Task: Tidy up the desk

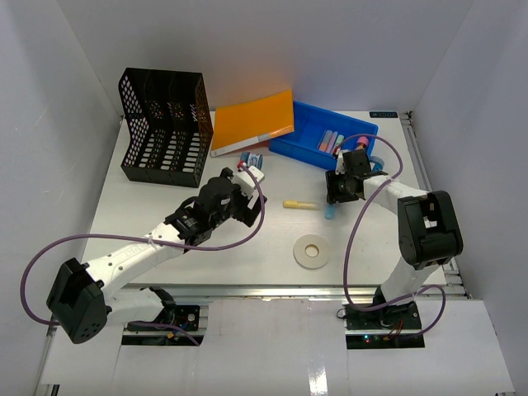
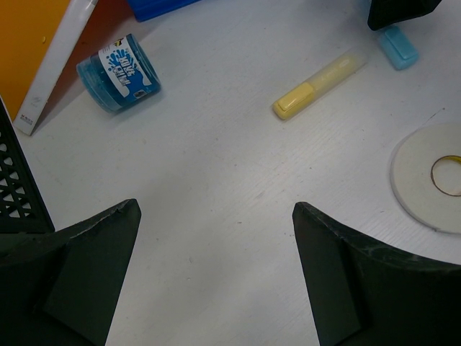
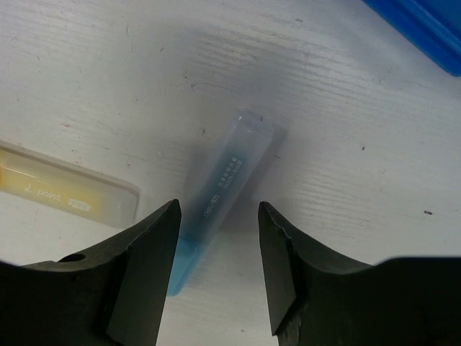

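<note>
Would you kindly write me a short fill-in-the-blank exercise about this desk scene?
The highlighter between the right fingers is ___.
The other highlighter on the desk is ___.
The mesh file rack is ___.
The tape roll is ___.
Missing words: blue, yellow, black, white.

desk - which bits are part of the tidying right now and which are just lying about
In the job: desk, right claw, blue highlighter it straddles, blue tray (likely drop spot).
Lying about: yellow highlighter, tape roll, blue tub, orange folder, black rack.
</note>
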You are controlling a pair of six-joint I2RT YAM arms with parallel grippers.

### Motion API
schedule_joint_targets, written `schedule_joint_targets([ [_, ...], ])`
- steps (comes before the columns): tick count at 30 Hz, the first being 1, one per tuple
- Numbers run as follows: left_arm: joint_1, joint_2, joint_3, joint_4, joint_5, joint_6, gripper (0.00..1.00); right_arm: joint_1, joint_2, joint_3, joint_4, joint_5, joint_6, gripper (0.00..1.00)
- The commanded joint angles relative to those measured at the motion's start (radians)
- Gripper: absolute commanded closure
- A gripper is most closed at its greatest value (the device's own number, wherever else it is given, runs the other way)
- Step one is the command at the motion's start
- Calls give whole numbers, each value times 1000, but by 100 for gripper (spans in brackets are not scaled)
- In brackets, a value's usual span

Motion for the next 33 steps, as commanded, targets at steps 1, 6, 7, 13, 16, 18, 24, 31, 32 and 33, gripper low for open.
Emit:
schedule_joint_targets([
  [1,9,-13,1,4,9,7,2,-3,24,33,27,15,10,50],
  [6,11,-12,0,4,11,7,2,-3,43,24,25,16,10,52],
  [7,12,-13,0,4,11,7,2,-3,46,22,25,16,8,52],
  [13,11,-11,-2,4,12,2,2,-2,35,21,23,15,-12,75],
  [16,12,-7,0,4,26,-3,2,-3,13,22,21,8,-24,87],
  [18,14,-5,0,6,33,-11,2,-3,-13,30,12,-9,-42,90],
  [24,23,9,-1,13,74,-55,2,-3,-107,152,-54,-220,-111,92],
  [31,44,88,31,-9,158,-144,2,-34,-75,400,31,-189,-78,92],
  [32,47,101,34,-14,180,-150,2,-52,-53,435,45,-167,-60,92],
  [33,47,116,39,-17,196,-155,2,-65,-5,485,76,-147,-32,92],
])
